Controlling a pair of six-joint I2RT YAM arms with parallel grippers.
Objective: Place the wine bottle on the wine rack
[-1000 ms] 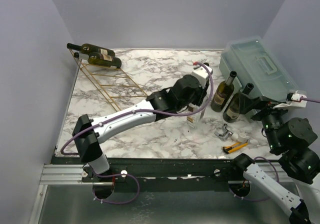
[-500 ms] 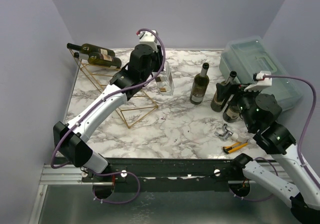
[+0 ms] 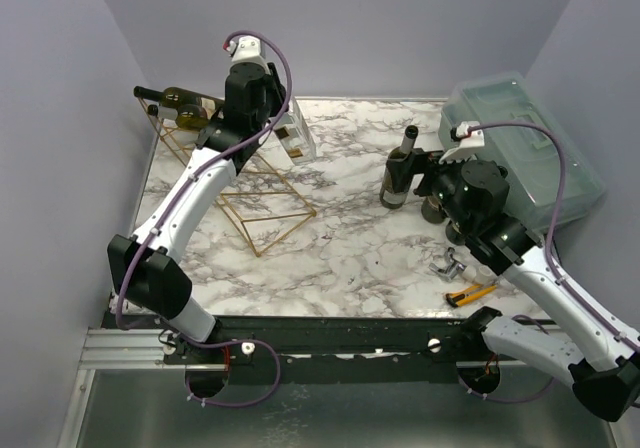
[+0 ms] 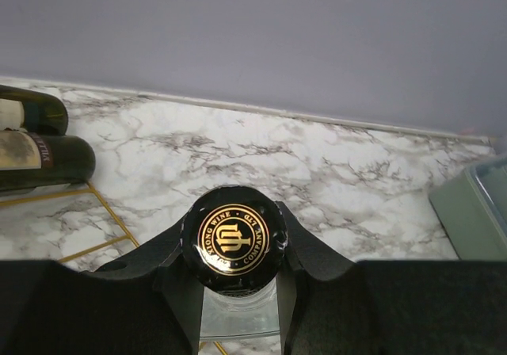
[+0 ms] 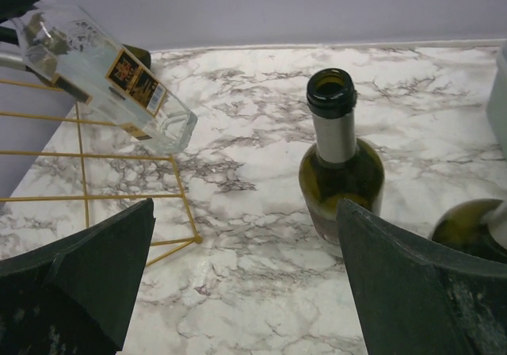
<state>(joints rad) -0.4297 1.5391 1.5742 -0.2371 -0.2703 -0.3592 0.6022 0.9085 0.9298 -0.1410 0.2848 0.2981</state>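
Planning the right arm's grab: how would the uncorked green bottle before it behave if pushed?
Tall on a narrow base, the green bottle would probably tip if pushed near its neck. Its smooth glass looks slippery and breakable. Open-mouthed, it might spill any contents.

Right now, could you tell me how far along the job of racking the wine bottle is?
Done: two dark bottles lie at the far end of the wine rack. In hand: the left gripper is clamped on the neck of a clear bottle, tilted over the rack, not yet laid down. Left: setting it on the rungs. An uncapped green bottle stands before the open right gripper.
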